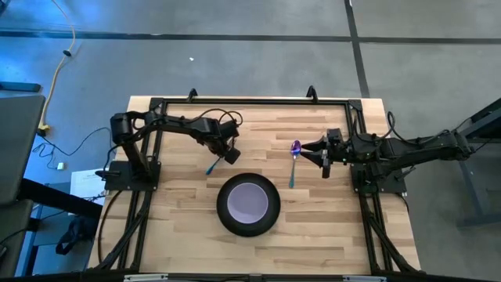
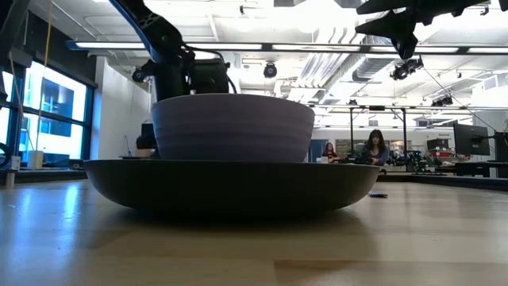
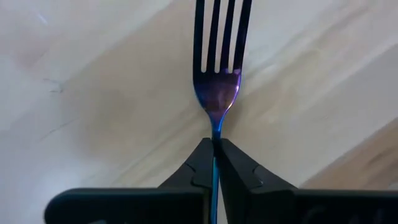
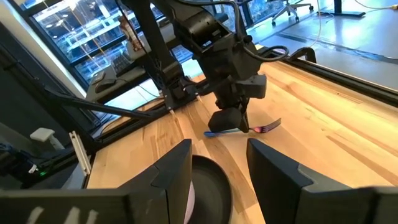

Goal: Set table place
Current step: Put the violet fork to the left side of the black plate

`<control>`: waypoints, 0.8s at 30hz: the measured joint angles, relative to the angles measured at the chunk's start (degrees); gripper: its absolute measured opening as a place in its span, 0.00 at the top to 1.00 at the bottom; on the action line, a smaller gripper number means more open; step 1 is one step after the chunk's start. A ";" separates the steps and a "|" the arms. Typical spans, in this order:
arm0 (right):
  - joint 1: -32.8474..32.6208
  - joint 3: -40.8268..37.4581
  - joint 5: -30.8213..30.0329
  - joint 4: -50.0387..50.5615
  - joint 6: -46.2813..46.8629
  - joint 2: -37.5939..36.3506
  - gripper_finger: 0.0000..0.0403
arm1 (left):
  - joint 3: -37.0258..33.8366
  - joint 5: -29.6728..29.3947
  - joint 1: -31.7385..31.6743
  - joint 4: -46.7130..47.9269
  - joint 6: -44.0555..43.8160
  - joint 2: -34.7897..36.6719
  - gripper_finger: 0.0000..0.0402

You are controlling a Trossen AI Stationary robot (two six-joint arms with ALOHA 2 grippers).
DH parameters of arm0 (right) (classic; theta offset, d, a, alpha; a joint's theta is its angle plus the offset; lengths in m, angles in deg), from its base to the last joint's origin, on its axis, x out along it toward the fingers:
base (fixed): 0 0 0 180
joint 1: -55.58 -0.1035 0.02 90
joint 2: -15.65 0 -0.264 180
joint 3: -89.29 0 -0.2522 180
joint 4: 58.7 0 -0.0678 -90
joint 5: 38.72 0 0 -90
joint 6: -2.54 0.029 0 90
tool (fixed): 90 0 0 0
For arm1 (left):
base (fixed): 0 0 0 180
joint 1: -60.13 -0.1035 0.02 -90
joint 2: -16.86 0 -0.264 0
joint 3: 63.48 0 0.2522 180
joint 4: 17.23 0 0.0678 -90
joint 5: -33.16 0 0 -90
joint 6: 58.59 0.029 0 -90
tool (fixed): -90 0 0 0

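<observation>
Progress looks roughly halfway, as far as you can judge from how things lie. Your bowl (image 1: 250, 201) already sits inside the black plate (image 1: 225, 208) near the middle of the table (image 1: 313, 243), and that pair appears settled. The spoon (image 1: 294, 160) lies on the wood just to the right of the plate, angled a little, with its purple head toward the far edge; whether you count that as placed or want it straightened is your call. The fork (image 1: 213, 167) is the piece in hand: your left tool (image 1: 227, 153) has its fingers pinched tight on the fork's thin handle, as the left wrist view shows, with the tines (image 3: 221, 37) pointing away over bare wood. The fork is up and to the left of the plate, not yet lined up beside it, and you cannot tell for sure whether it is lifted or touching the table. Your right tool (image 1: 313, 147) waits just beside the spoon with its fingers partly open and nothing between them. What seems left is setting the fork down along the plate's left side and letting go.
</observation>
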 joint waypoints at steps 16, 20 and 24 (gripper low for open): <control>0.00 0.00 0.02 0.31 0.03 0.00 0.64 | 0.13 0.25 0.85 3.85 -1.26 1.08 1.00; 0.00 0.00 0.02 0.33 -0.02 0.00 0.64 | 0.13 0.06 1.16 4.99 -2.60 2.59 1.00; 0.00 0.00 0.08 0.48 -0.03 0.00 0.64 | 0.15 -1.02 1.97 5.42 -4.48 5.10 1.00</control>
